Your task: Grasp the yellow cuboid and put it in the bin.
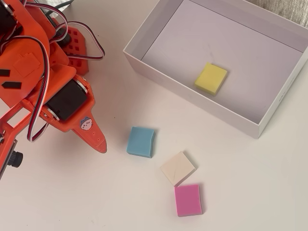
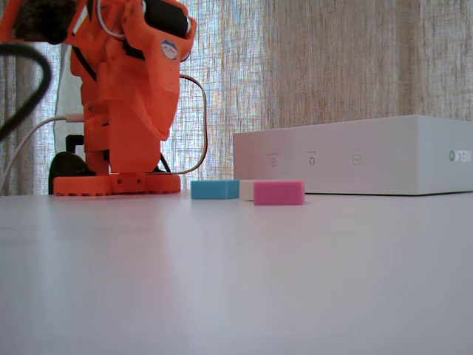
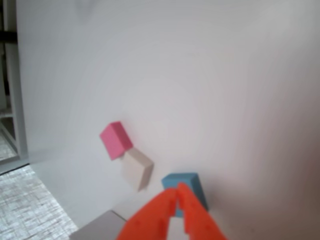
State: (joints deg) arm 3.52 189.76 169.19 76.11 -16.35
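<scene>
Down at the bottom of the wrist view, the orange two-finger gripper [image 3: 176,192] has its fingers [image 3: 192,212] pressed together at the tips, with nothing between them. Just past those tips lies the small blue foam square block [image 3: 186,186], partly hidden by the fingers in that view. Beyond it come the cream square foam block [image 3: 137,169] and the pink square foam block [image 3: 115,139], these two touching at a corner or nearly so.

From overhead, the orange pointed gripper [image 1: 99,142] hangs to the left of the blue block [image 1: 141,141], apart from it. The cream block [image 1: 177,168] sits down and to the right of the blue one, and the pink block [image 1: 187,199] lies just below the cream one. All three rest on the pale table [image 1: 250,192], between the arm and the near wall of the large white shallow rectangular bin [image 1: 192,94].

The bright yellow flat square foam cuboid [image 1: 211,78] lies inside the bin on its lavender-grey floor, near the wall that faces the three blocks, touching no wall.

In the low fixed view, the bin's white side [image 2: 355,155] hides the yellow cuboid altogether; the blue [image 2: 214,189] and pink [image 2: 278,192] blocks stand before it, and the orange arm [image 2: 129,96] rises at left in front of a curtain [image 2: 332,59].
</scene>
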